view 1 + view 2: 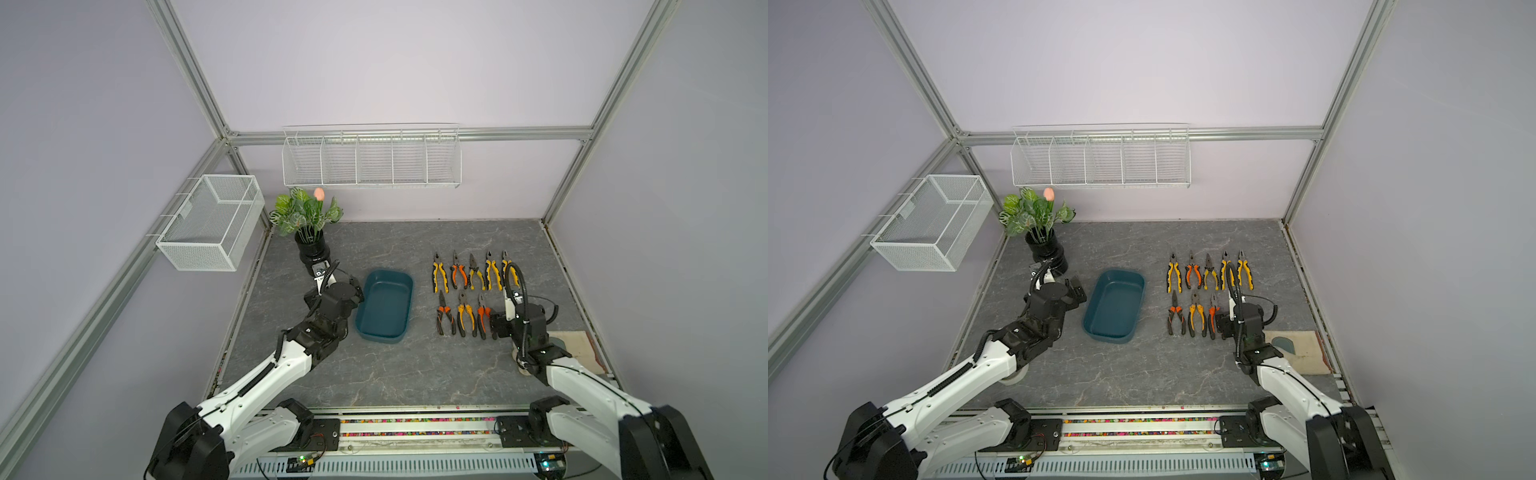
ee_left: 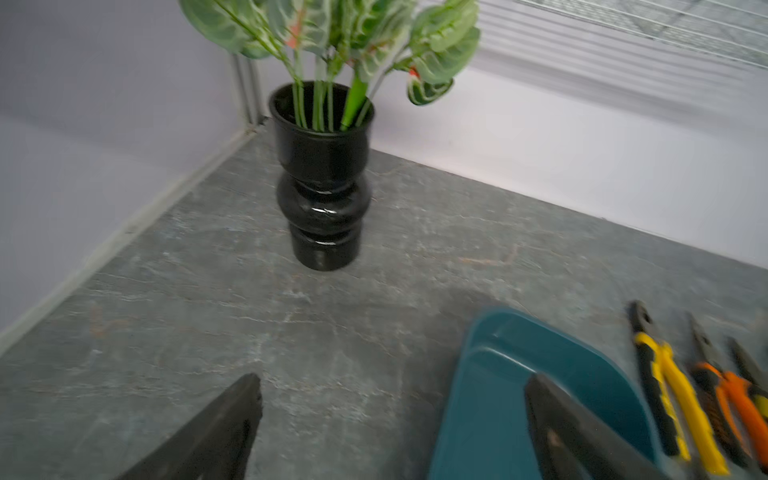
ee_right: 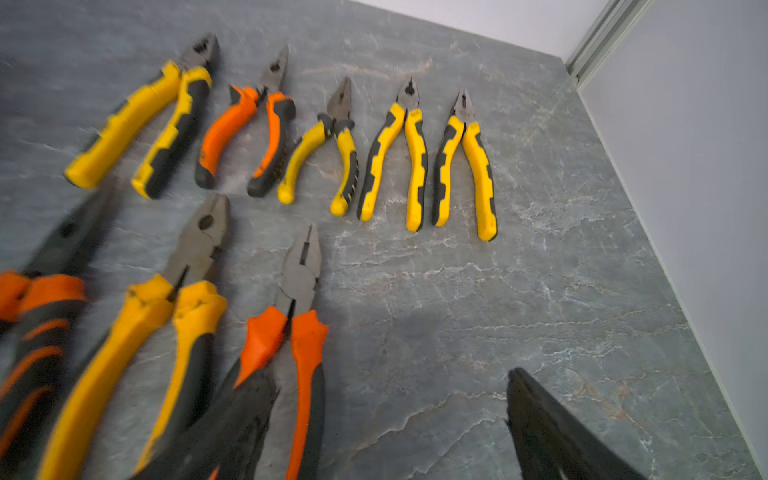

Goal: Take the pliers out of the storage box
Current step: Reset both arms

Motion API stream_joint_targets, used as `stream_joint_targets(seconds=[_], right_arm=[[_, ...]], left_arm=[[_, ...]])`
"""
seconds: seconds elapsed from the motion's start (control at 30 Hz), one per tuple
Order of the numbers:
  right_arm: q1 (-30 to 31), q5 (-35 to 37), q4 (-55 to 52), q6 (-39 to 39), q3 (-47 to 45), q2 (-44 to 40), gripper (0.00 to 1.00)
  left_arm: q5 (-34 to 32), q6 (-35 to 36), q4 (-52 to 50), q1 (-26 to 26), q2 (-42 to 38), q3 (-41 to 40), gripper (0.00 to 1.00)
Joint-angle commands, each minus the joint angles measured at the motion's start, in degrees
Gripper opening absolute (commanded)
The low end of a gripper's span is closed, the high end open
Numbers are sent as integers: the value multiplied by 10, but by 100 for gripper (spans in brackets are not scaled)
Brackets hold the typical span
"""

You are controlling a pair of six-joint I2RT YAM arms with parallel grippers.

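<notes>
Both wide open and gripping nothing: left gripper (image 2: pixel 395 390) hangs at the storage box (image 1: pixel 384 307) rim, right gripper (image 3: pixel 390 380) just beside the near row, while all 8 pliers (image 3: pixel 299 274) lie in 2 rows on the worktop (image 1: pixel 374 374), outside the box.

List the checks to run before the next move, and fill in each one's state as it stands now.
1. Empty box: ok, nothing inside.
2. All eight pliers on the table, in two rows: ok.
3. Open left hand, holding nothing: ok.
4. Open right hand, holding nothing: ok.
5. Gap between left hand and box wall: cannot tell; one finger shows in front of the box.
6. Gap between right hand and nearest pliers: cannot tell; one finger overlaps an orange handle.
</notes>
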Motion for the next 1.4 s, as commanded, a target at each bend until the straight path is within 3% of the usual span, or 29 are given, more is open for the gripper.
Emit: stream_joint_targets(seconds=[0.0, 0.13, 0.2, 0.27, 0.33, 0.4, 0.47, 0.57, 0.73, 0.97, 1.03, 1.07, 1.17, 1.23, 1.37], right_arm=[[-12, 25, 227, -37, -6, 74, 89], [-24, 23, 336, -41, -14, 124, 89], [-58, -2, 418, -32, -39, 156, 89], [-77, -2, 523, -13, -58, 230, 89], [-81, 16, 628, -15, -62, 312, 89], [-82, -5, 487, -5, -36, 250, 89], [-90, -4, 484, -4, -12, 274, 89], [-100, -14, 358, 13, 38, 256, 89], [-110, -39, 362, 14, 40, 260, 89], [-110, -51, 369, 8, 35, 260, 89], [-111, -54, 370, 6, 35, 259, 89], [-110, -56, 371, 6, 35, 258, 89], [-110, -58, 371, 3, 35, 259, 89], [-111, -59, 365, 5, 39, 260, 89], [-119, -70, 345, 12, 49, 261, 89]], left_arm=[[-79, 183, 120, 13, 31, -29, 100], [-77, 211, 147, 58, 61, -49, 99], [-79, 224, 165, 76, 58, -56, 100], [-71, 253, 222, 93, 57, -79, 100], [-35, 239, 224, 130, 60, -85, 99], [-2, 224, 209, 164, 71, -87, 100], [29, 217, 233, 192, 84, -100, 100], [150, 220, 277, 250, 98, -123, 100], [260, 219, 393, 301, 131, -153, 99], [271, 226, 578, 314, 227, -202, 99], [301, 249, 641, 314, 269, -206, 99], [312, 255, 628, 314, 270, -197, 99], [325, 247, 452, 318, 243, -130, 99], [341, 240, 497, 332, 258, -139, 99], [339, 237, 459, 332, 249, -128, 99]])
